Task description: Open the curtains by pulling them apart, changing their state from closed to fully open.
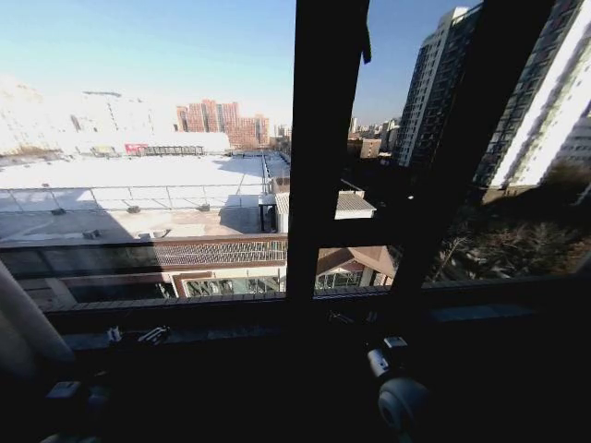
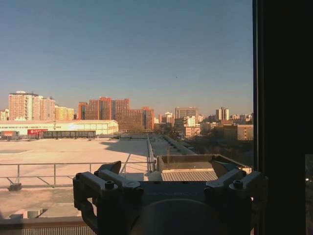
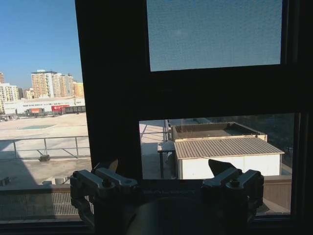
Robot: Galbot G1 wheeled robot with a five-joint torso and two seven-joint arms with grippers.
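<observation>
The curtains are out of view; bare window glass and the city beyond it face me. My left gripper (image 2: 166, 169) is open with nothing between its fingers (image 2: 110, 168), and it points at the glass to the left of a dark upright frame bar (image 2: 281, 117). My right gripper (image 3: 165, 166) is also open and holds nothing. It points at the wide dark frame post (image 3: 110, 83) and the crossbar. In the head view the right arm (image 1: 402, 401) reaches up from below toward the sill.
A dark window post (image 1: 323, 138) splits the head view, and a slanted dark bar (image 1: 471, 138) crosses the right pane. The dark sill (image 1: 277, 309) runs along below the glass. A pale rounded shape (image 1: 23, 323) sits at the lower left edge; I cannot tell what it is.
</observation>
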